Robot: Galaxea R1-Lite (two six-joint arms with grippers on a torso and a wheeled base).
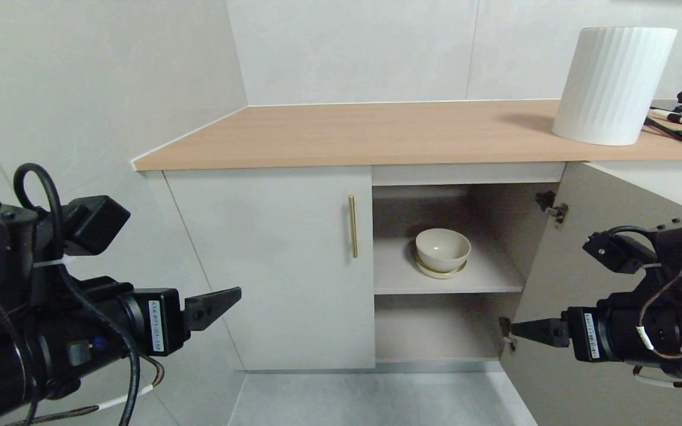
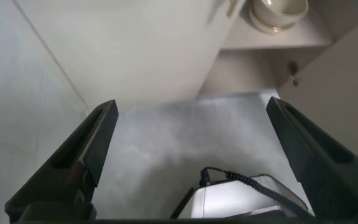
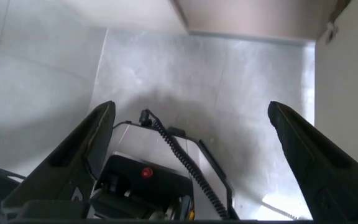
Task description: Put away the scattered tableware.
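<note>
A cream bowl [image 1: 443, 248] sits on a small plate [image 1: 439, 273] on the middle shelf [image 1: 486, 277] of the open cabinet. The bowl [image 2: 278, 11] is also in the left wrist view, far beyond the fingers. My left gripper [image 1: 214, 306] hangs low at the left, in front of the closed door, open and holding nothing [image 2: 191, 106]. My right gripper [image 1: 533, 331] is low at the right, beside the open door's inner edge. It is also open and holds nothing [image 3: 191, 107]. Both grippers are well apart from the bowl.
The cabinet's left door [image 1: 276, 266] is closed and has a gold handle [image 1: 352, 226]. Its right door [image 1: 589, 284] swings out towards me. On the wooden countertop [image 1: 347, 133] stand a white ribbed container [image 1: 612, 83] and several utensils [image 1: 681, 121]. A wall lies to the left.
</note>
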